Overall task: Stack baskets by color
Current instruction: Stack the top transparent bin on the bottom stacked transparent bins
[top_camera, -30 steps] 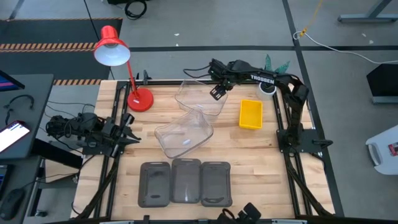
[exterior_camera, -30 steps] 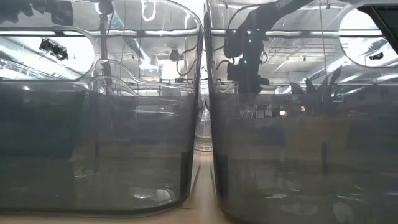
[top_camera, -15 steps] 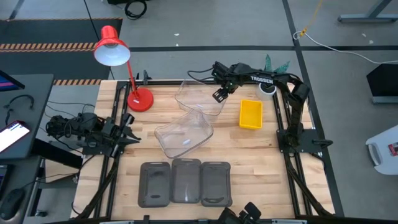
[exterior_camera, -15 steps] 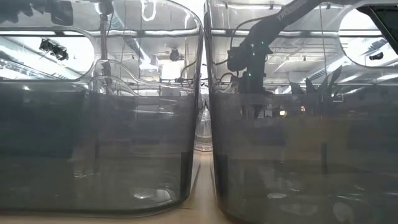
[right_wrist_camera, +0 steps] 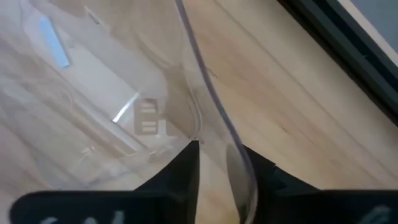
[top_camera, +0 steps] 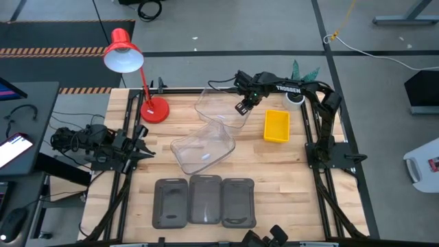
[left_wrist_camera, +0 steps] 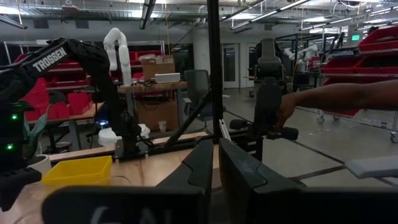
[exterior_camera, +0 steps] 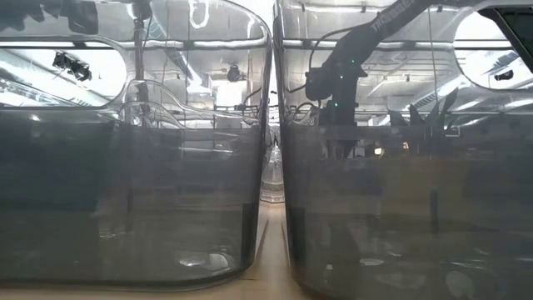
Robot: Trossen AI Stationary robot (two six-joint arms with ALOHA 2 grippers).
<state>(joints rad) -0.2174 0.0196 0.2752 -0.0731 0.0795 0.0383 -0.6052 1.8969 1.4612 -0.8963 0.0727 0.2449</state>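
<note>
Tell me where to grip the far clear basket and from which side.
Take the far clear basket by its thin upright rim wall on the side facing the yellow basket, coming down from above with one finger inside and one outside. Only the rim is narrow enough to pinch. The right gripper already straddles that wall, seen edge-on in the right wrist view.

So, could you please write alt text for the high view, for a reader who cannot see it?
The right gripper straddles the rim of a clear basket at the table's far side, beside a yellow basket. A second clear basket lies mid-table; three grey baskets line the near edge.
</note>
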